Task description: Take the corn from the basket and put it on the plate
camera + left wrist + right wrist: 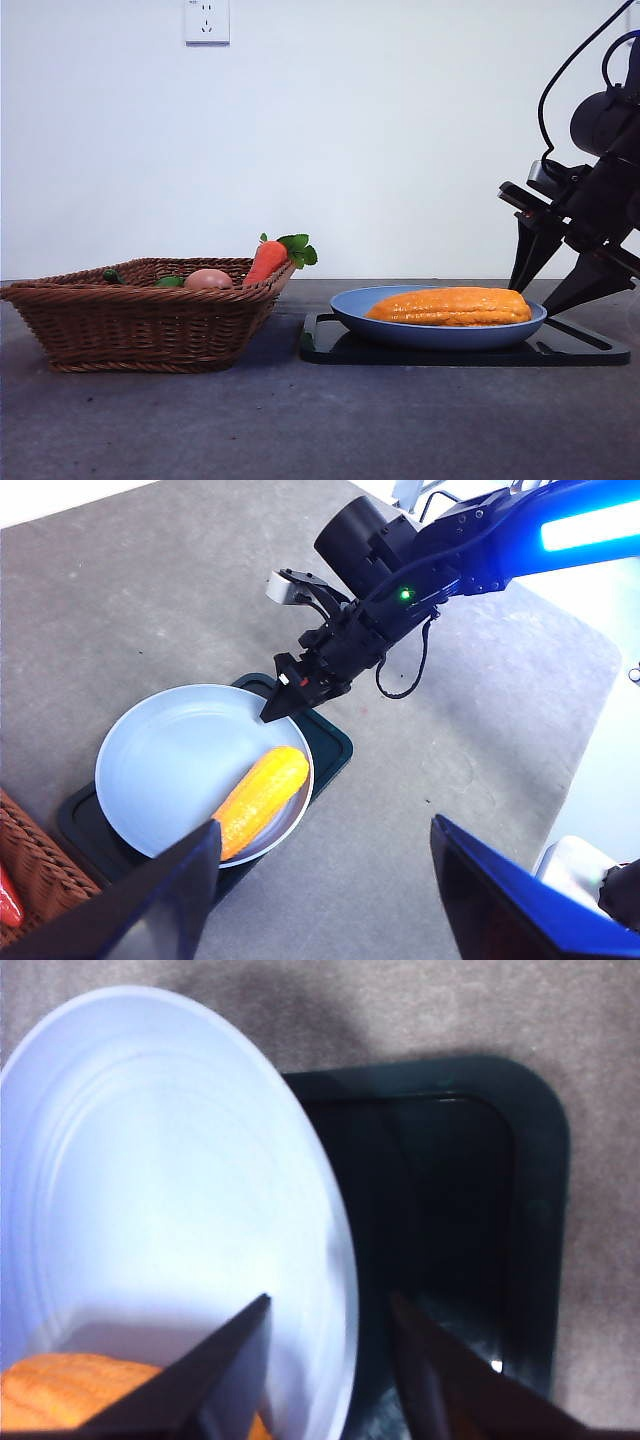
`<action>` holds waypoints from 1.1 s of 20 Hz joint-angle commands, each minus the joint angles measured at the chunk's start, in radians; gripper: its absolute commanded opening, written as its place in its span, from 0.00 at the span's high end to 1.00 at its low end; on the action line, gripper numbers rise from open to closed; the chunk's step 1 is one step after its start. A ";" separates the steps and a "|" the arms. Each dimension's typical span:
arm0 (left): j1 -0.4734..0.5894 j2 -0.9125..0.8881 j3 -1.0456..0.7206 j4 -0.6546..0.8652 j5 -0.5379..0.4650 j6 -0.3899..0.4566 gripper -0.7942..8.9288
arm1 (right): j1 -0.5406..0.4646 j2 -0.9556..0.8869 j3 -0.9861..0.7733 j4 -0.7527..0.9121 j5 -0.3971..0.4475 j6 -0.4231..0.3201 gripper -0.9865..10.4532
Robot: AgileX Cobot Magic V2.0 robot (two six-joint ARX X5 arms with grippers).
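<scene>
So your corn (452,306) rests on plate (395,322); right gripper (562,275) jaws apart, empty, beside the rim; left gripper (320,880) spread wide, idle.

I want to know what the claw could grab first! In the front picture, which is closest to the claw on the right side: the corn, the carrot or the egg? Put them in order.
Counting from the right claw at the tray's far end:
1. The corn, on the blue plate beside the claw.
2. The carrot, leaning on the basket's near rim.
3. The egg, deeper in the basket.
</scene>
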 commanded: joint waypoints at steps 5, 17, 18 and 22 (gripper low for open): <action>-0.005 0.003 0.024 0.002 -0.003 -0.002 0.57 | -0.030 -0.092 0.021 -0.059 0.000 -0.022 0.73; -0.005 0.003 0.024 -0.033 -0.003 -0.001 0.58 | 0.105 -0.681 0.021 -0.598 -0.003 -0.230 0.73; -0.005 0.003 0.024 -0.042 -0.003 -0.001 0.60 | 0.127 -0.715 0.021 -0.621 -0.003 -0.234 0.75; -0.005 0.003 0.024 -0.082 -0.003 0.002 0.76 | 0.203 -0.824 0.021 -0.691 -0.003 -0.260 0.84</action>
